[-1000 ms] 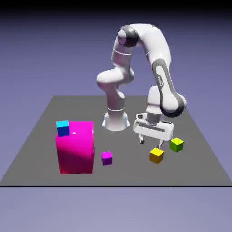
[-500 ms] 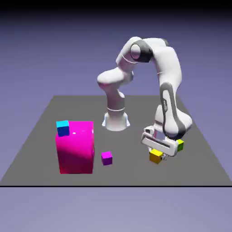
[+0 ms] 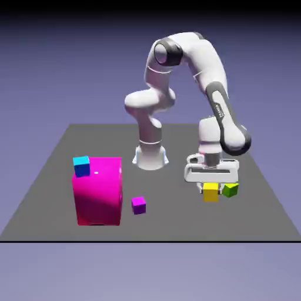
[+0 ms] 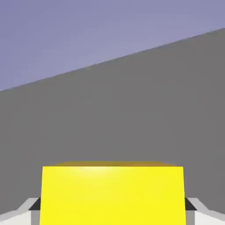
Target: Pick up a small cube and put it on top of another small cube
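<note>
1. Grey tabletop point(image 3: 53, 194) under a plain blue-violet backdrop fills the scene; in the hand view the table's far edge runs slanted, so the hand is rolled relative to the surface.
2. Nearest the hand camera, the small yellow cube point(image 4: 112, 193) sits large between the fingertips point(image 4: 27, 210), which press on its two side faces. The gripper point(image 3: 211, 183) is closed on it, jaws only as far apart as the cube is wide.
3. In the exterior view the yellow cube point(image 3: 211, 192) hangs under the hand, just beside the lime-green cube point(image 3: 230, 190), on the exterior view's left of it. Whether it has cleared the table I cannot tell.
4. A cube has no long axis. Its top face looks level and its near face squarely meets the hand camera, so it seems straight in the grip.
5. Step in hand, as I judge it: lift and carry. Do it well by rising straight up first until the yellow cube clears the green one's top, then shifting across, so the neighbour is not nudged.
6. Centre it over the green cube, match the faces, lower until they touch, then open.
7. Farther off, the purple cube point(image 3: 139, 204), and the magenta block point(image 3: 97, 191) with the cyan cube point(image 3: 82, 166) on top, stand well apart, out of the path.
</note>
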